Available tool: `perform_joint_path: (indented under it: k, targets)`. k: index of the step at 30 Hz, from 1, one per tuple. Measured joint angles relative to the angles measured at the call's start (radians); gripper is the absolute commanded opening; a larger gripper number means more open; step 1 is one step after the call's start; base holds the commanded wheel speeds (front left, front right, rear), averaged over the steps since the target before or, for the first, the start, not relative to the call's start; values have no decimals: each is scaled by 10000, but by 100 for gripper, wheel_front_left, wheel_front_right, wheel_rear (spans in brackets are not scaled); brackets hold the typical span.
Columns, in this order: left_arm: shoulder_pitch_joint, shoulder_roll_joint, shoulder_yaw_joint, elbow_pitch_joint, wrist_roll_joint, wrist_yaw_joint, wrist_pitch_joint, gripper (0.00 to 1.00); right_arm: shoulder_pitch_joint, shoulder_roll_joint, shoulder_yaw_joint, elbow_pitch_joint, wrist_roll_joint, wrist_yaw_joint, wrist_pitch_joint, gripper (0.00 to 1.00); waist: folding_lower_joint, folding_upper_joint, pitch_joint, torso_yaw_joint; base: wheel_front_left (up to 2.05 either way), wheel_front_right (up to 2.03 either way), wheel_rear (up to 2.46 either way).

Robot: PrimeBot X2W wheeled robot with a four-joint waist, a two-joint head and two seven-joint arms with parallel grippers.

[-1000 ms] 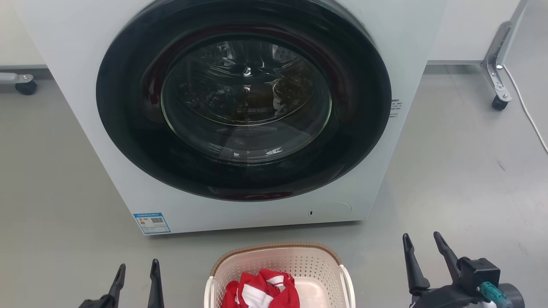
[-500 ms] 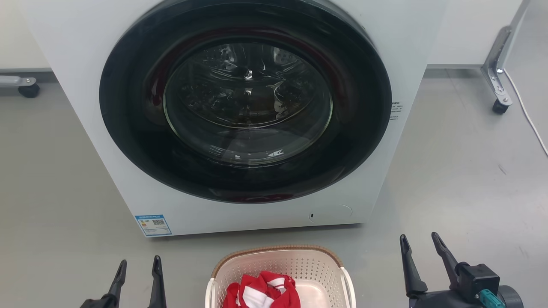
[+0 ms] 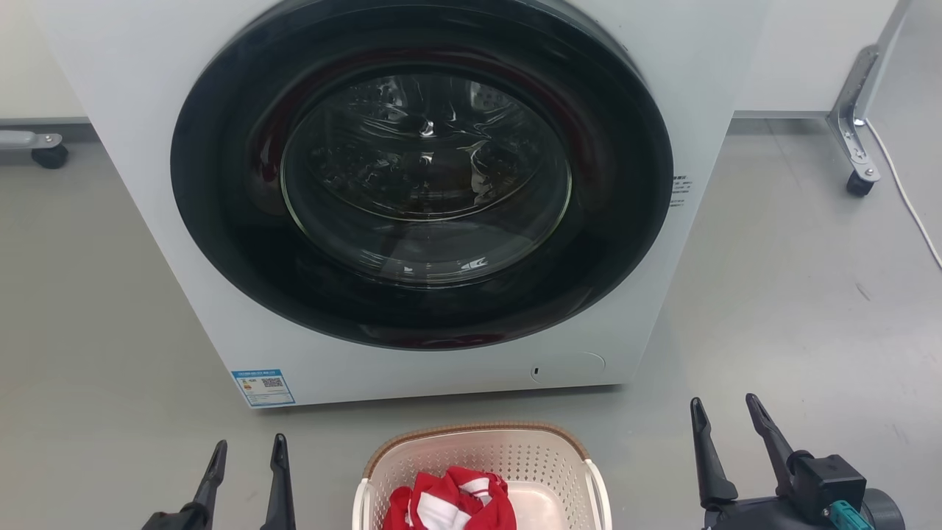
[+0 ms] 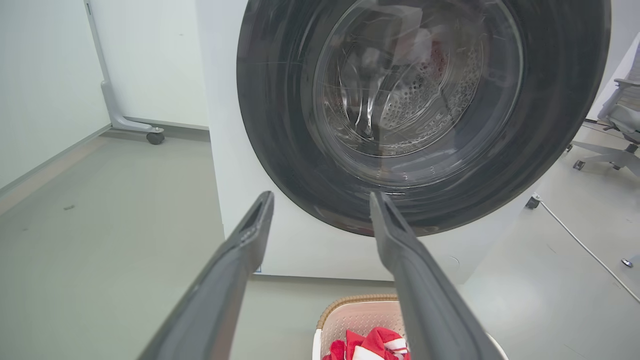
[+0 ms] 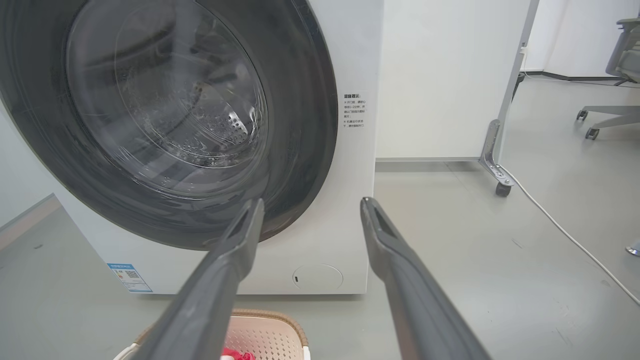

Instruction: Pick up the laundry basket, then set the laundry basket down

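Observation:
The laundry basket (image 3: pixel 515 453), cream with perforated walls and a brown woven-look far rim, stands on the grey floor at the bottom centre of the head view, holding a red and white garment (image 3: pixel 449 500). My left gripper (image 3: pixel 249 443) is open to the basket's left, apart from it. To the basket's right my right gripper (image 3: pixel 725 401) is open and holds nothing. The left wrist view has the basket (image 4: pixel 352 317) low between and beyond the left gripper (image 4: pixel 322 196). In the right wrist view the basket (image 5: pixel 265 335) lies at the lower left, partly behind the gripper's left finger.
A white front-loading washing machine (image 3: pixel 419 191) with a shut dark round door stands just beyond the basket. White partitions on castors (image 3: pixel 857 177) stand behind, a white cable (image 3: pixel 905 191) runs over the floor at right, and an office chair (image 5: pixel 617 75) is further right.
The left gripper has shifted slightly right toward the basket. The right gripper has risen a little. Basket and garment have stayed put.

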Motion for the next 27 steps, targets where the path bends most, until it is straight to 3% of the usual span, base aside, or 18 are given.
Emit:
perform_joint_path:
  k: [21,22,27]
  targets:
    - [25,46,-88,-504,2,0,516,100,79,69,-146,-221,-148,0,15,100,0,0,51,-10,0,0,0]
    - [27,48,-90,-518,2,0,529,0,79,71,-148,-226,-174,0,17,0,0,0,51,-10,0,0,0]
    - [146,-65,-157,-52,-61,-13,529,0,383,174,-61,213,-171,13,31,0,0,0,52,-10,0,0,0]
